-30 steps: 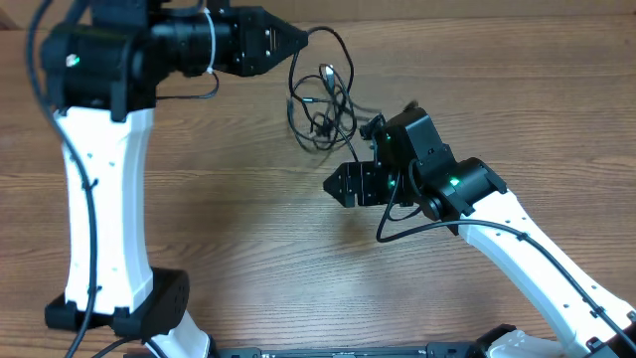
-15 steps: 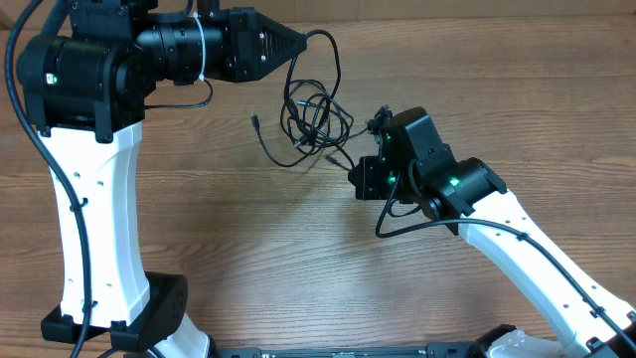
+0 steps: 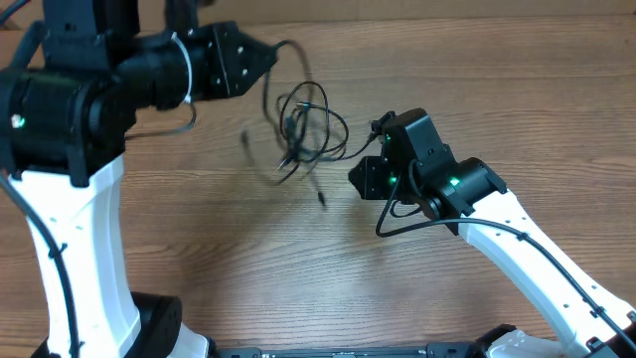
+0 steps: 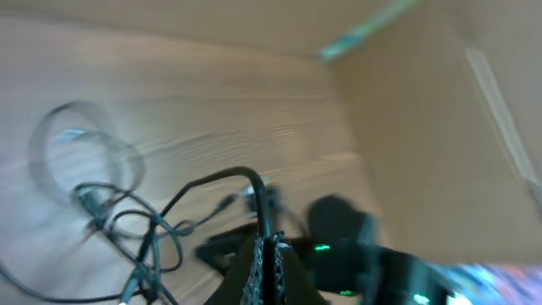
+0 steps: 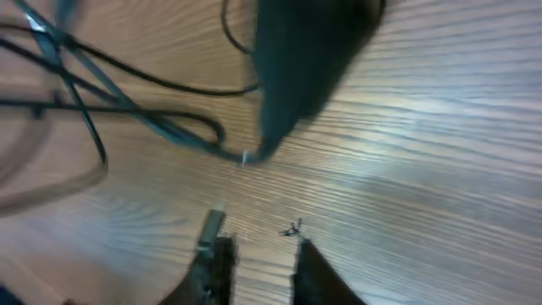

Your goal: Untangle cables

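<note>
My right gripper (image 3: pixel 355 180) has snapped shut and reopened, jaws slightly apart on nothing. The cables (image 3: pixel 310 124) have swung left, away from it, still knotted, dangling from my left gripper (image 3: pixel 266 58), which stays clamped on one loop. I judge a regrasp is needed.

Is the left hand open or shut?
Shut, gripping. In the left wrist view the left hand has its fingers pressed together, and a black cable comes out from between them.

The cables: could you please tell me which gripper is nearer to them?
Left. The left gripper is shut on a strand of the cables; the right gripper sits beside them, apart, jaws open.
</note>
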`<state>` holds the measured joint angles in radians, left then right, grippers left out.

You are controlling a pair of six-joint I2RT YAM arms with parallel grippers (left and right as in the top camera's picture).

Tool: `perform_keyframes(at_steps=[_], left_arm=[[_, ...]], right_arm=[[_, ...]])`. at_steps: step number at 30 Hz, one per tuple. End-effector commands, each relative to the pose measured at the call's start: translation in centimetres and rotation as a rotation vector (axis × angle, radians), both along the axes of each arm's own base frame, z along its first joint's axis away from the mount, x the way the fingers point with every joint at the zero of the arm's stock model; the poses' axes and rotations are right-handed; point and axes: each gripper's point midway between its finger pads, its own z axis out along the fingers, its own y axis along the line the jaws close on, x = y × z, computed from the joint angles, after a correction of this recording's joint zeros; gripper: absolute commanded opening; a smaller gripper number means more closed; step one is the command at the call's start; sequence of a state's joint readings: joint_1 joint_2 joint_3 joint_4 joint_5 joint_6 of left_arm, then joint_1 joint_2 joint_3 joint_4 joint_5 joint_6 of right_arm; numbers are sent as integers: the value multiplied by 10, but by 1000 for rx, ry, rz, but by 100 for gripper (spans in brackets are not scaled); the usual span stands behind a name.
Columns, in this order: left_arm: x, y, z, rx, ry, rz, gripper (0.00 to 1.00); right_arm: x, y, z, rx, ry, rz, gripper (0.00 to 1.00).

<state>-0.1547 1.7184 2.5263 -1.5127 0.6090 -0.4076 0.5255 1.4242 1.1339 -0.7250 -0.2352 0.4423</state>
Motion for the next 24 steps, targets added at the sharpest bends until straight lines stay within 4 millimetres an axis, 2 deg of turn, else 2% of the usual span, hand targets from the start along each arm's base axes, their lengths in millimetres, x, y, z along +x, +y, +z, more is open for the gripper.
perform_keyframes(at_steps=[1, 5, 10, 12, 17, 21, 24], left_arm=[[11, 34, -17, 123, 45, 196, 4], [7, 40, -37, 173, 129, 218, 4], [-1, 35, -44, 167, 173, 181, 4], [-5, 27, -43, 166, 161, 130, 4], [-13, 8, -40, 153, 142, 43, 4], [-22, -13, -31, 75, 138, -50, 4], [-26, -19, -27, 41, 145, -86, 4]], right_arm=[[-6, 14, 13, 44, -43, 127, 34], [-10, 25, 21, 92, -68, 202, 52], [-12, 41, 36, 186, -93, 267, 76], [-16, 50, 44, 243, -102, 312, 79], [-40, 73, 69, 393, -150, 523, 80], [-46, 79, 69, 376, -184, 571, 80], [-41, 78, 64, 335, -198, 547, 80]])
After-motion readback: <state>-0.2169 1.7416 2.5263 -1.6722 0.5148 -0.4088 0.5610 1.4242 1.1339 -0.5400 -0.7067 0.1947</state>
